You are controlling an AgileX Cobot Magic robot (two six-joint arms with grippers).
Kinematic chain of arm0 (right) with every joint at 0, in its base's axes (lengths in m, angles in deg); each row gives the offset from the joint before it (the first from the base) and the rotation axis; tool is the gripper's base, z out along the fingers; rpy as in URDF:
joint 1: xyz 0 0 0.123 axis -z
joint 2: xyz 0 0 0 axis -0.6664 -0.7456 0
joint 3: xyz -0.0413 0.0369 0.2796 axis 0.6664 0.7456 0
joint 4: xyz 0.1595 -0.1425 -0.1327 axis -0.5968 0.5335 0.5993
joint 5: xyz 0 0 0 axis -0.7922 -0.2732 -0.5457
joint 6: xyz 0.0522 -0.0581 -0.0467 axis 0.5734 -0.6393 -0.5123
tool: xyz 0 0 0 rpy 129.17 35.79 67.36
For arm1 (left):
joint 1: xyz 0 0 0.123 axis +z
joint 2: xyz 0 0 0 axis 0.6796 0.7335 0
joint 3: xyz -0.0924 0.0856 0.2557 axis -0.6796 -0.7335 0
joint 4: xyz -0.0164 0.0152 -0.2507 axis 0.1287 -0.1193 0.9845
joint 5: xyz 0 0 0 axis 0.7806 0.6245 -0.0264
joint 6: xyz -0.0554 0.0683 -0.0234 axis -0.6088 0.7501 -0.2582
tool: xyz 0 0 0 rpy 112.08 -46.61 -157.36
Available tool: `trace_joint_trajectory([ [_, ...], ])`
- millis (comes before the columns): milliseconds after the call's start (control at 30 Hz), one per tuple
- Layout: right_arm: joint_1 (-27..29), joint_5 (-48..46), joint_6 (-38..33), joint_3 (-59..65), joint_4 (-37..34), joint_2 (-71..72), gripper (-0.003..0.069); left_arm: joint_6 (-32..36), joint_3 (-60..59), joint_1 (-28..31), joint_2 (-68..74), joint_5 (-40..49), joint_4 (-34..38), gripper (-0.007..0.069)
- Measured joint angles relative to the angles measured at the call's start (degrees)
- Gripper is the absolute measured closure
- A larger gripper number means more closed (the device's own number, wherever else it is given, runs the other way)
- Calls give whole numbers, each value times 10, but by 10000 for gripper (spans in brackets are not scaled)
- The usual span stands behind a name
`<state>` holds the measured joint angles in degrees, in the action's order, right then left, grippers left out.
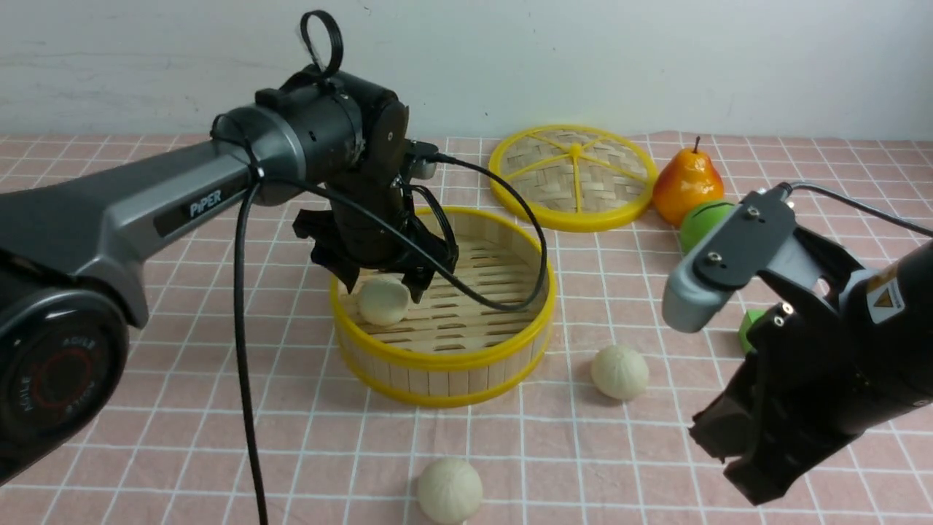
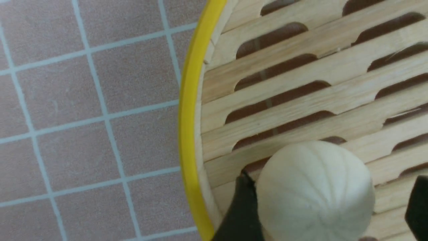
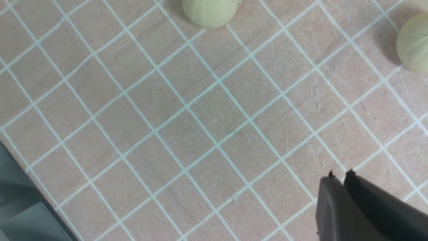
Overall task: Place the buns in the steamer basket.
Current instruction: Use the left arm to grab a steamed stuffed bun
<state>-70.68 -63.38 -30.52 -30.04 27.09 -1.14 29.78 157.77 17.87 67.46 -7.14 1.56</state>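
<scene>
The steamer basket [image 1: 444,357] [image 2: 189,134] stands mid-table. One cream bun [image 1: 384,301] [image 2: 314,190] rests on its slatted floor by the left wall. My left gripper [image 1: 385,286] [image 2: 331,180] hangs over that bun and is open: one finger lies against the bun's side, the other stands clear of it. A second bun [image 1: 619,372] [image 3: 414,47] lies on the cloth right of the basket. A third bun [image 1: 450,490] [image 3: 210,13] sits near the front edge. My right gripper [image 1: 736,467] [image 3: 339,174] hovers at the front right, shut and empty.
A flat woven lid [image 1: 576,179] with a yellow rim lies behind the basket. A pear [image 1: 687,182] and a green striped fruit [image 1: 703,222] sit at the back right, and a small green object [image 1: 749,328] shows behind the right arm. The left arm's black cable [image 1: 244,379] hangs down to the cloth.
</scene>
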Motion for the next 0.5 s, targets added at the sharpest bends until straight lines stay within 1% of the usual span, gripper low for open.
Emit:
trace_joint_trajectory([
  [100,0,0,0,0,0,0,614,0,13,0,-32,27,0,8],
  [200,0,1,0,0,0,0,614,0,29,0,-82,59,4,30],
  [300,0,1,0,0,0,0,614,0,32,0,-125,93,23,57],
  [367,0,0,0,0,13,4,610,0,33,-10,-163,123,38,74],
  [500,0,-1,17,0,47,21,606,7,10,-40,-199,130,44,79],
])
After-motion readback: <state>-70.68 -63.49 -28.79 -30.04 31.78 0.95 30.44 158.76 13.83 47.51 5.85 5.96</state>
